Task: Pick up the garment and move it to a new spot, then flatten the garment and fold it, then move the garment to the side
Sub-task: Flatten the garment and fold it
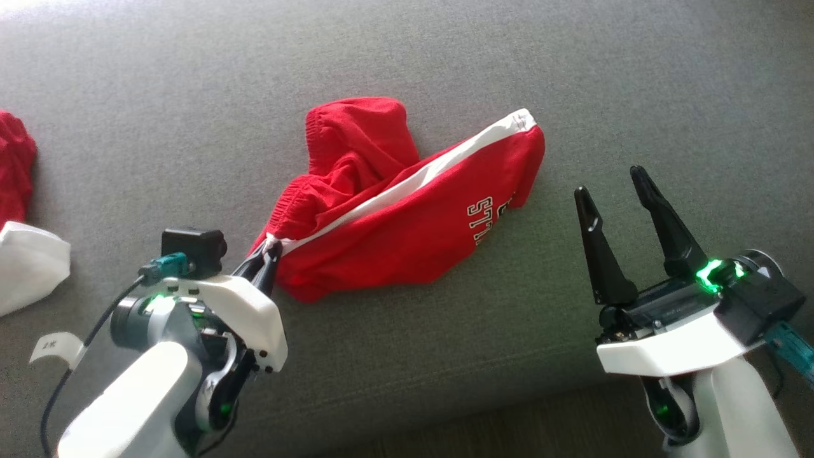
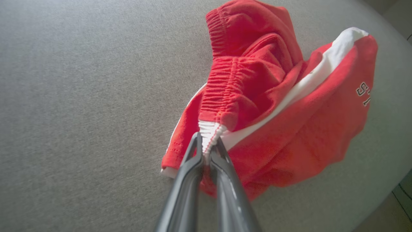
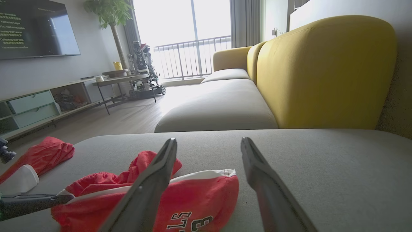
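Observation:
The garment [image 1: 407,216] is a pair of red shorts with a white side stripe and white lettering, lying crumpled on the grey sofa seat [image 1: 445,70]. My left gripper [image 1: 270,249] is shut on the white end of its waistband at the near left corner; the left wrist view shows both fingertips pinching that white seam of the garment [image 2: 289,129], with the left gripper [image 2: 207,145] closed tight. My right gripper [image 1: 610,181] stands open to the right of the shorts, apart from them. In the right wrist view the garment [image 3: 206,196] lies below and left of the open right gripper [image 3: 209,141].
Another red cloth [image 1: 14,165] and a white cloth [image 1: 28,264] lie at the seat's far left. The seat's front edge [image 1: 483,413] runs close to both arms. A yellow sofa back [image 3: 325,71] rises behind the seat, with a second grey cushion [image 3: 219,109] beyond.

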{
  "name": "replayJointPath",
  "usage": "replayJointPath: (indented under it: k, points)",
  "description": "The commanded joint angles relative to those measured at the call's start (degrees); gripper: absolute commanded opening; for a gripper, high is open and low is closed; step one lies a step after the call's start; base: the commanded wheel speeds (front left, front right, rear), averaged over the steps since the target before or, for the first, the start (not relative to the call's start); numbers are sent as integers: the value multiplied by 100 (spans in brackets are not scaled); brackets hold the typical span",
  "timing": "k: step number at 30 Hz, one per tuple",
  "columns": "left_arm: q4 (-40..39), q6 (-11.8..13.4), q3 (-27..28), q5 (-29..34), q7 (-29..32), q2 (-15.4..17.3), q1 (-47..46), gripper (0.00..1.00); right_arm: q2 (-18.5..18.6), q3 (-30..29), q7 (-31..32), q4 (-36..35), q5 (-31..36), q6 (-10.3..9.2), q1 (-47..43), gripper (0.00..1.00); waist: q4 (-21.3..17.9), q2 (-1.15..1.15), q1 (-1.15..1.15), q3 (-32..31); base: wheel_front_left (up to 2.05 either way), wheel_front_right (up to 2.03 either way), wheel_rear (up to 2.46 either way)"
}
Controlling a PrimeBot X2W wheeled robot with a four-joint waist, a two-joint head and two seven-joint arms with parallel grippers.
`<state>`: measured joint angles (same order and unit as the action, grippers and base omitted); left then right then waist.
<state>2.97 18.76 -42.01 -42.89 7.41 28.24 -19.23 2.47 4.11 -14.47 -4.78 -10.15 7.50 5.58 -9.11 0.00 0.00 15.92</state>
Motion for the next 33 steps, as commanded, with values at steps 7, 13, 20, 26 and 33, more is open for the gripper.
replayJointPath:
  k: [7, 13, 20, 26, 33]
  points:
    - [-265, 65, 297, 54, -355, 107, -100, 0, 41, 358, -53, 156, 93, -1, 264, 100, 220, 0, 0, -176, 0, 0, 0]
    - [-245, 47, 311, 53, -594, 67, 23, 0, 41, 612, -53, 1495, 12, -1, 1051, 100, 407, 0, 0, -236, 0, 0, 0]
    - [-115, -36, 228, 96, -712, -102, -109, 0, 41, 684, 482, 3562, -281, -1, 2626, 100, 531, 0, 0, -172, 0, 0, 0]
    - [-23, -91, 161, 136, -750, -170, -201, 0, 41, 642, 1514, 4830, -164, -1, 3713, 100, 551, 0, 0, -85, 0, 0, 0]
    - [62, -136, 102, 149, -769, -211, -252, 0, 56, 678, 2396, 5506, -147, -1, 4431, 100, 591, 0, 0, -53, 0, 0, 0]
